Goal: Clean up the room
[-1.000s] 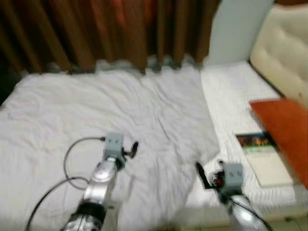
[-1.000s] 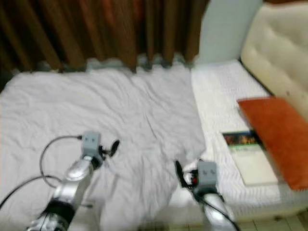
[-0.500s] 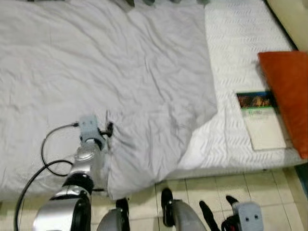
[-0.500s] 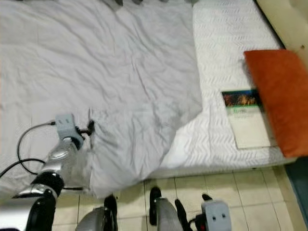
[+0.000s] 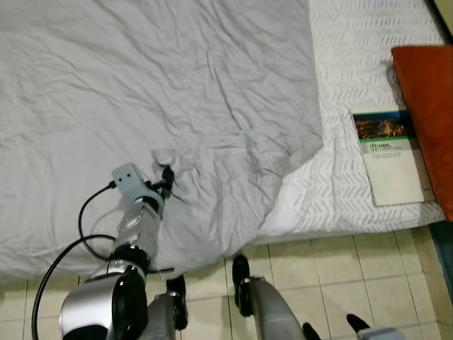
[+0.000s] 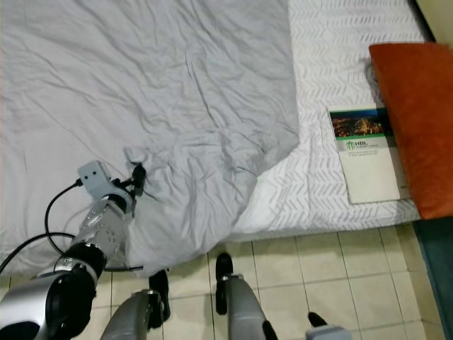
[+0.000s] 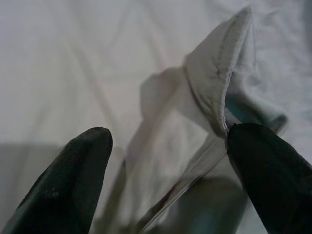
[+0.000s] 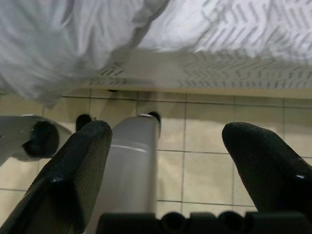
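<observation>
Left gripper (image 5: 167, 178) fingers spread around a raised fold of grey sheet (image 5: 177, 92); right gripper (image 8: 168, 161) wide open above tiled floor (image 8: 209, 165).

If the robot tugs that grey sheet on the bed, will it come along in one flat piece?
Probably not. The sheet is creased all over and bunches into a raised fold at the left gripper, so it likely stretches and drags unevenly. Its corner already droops over the bed's edge, suggesting floppy, light cloth.

Beige tiled floor (image 5: 333, 269) w/ dark grout, bed (image 5: 368, 64) w/ white chevron-textured mattress cover, even indoor light
</observation>
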Available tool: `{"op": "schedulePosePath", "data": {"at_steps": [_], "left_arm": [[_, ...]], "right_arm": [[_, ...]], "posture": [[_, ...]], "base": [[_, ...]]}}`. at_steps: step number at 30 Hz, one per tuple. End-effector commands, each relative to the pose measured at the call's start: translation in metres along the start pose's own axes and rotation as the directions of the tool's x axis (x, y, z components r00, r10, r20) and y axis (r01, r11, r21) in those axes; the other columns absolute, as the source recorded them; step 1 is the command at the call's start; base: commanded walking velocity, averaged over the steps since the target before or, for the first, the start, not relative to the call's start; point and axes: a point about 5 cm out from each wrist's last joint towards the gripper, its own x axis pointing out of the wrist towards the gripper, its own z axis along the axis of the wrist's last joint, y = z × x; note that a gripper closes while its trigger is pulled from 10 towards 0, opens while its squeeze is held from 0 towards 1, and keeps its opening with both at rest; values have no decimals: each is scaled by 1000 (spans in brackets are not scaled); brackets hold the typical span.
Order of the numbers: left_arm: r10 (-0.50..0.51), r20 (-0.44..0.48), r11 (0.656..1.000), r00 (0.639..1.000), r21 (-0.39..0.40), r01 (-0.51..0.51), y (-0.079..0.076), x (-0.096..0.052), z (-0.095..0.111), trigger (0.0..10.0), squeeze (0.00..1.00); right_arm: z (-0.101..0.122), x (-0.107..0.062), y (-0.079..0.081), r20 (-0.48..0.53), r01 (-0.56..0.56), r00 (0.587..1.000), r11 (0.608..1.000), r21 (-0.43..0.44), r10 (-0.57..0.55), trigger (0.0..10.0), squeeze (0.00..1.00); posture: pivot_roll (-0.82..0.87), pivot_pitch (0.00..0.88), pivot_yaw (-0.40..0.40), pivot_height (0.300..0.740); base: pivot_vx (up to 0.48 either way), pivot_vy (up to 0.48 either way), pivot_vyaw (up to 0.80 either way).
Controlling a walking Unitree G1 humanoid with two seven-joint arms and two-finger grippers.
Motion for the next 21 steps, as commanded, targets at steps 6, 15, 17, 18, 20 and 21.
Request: {"op": "schedulePosePath", "data": {"at_steps": [6,15,17,18,20,21], "left_arm": [[-55,-27,998,998,26,56,-6,-4,-15,10000,0],[-116,-181,977,977,-199,79,-19,-12,-49,10000,0],[-134,-229,974,964,-210,85,-23,-15,-59,10000,0],[-125,-241,976,963,-202,76,-23,-16,-61,10000,0],[-114,-257,988,960,-127,83,-20,-17,-64,0,0],[-113,-260,991,959,-105,88,-19,-18,-64,0,0]], "right_arm": [[-9,-11,4,-65,11,998,1000,5,-11,10000,0],[-12,-21,5,-95,19,995,1000,-9,-20,10000,0],[-12,-22,7,-99,11,995,1000,-12,-12,10000,0],[-12,-22,7,-99,10,995,1000,-13,-11,10000,0],[-12,-21,8,-97,11,995,1000,-11,-12,10000,0],[-12,-20,8,-96,12,995,1000,-11,-13,10000,0]], "posture": [[-411,679,-62,740],[-441,698,-76,740],[-442,697,-76,740],[-442,697,-76,740],[-446,691,-73,740],[-446,691,-73,740]], "base": [[0,0,0],[0,0,0],[0,0,0],[0,0,0],[0,0,0],[0,0,0]]}}
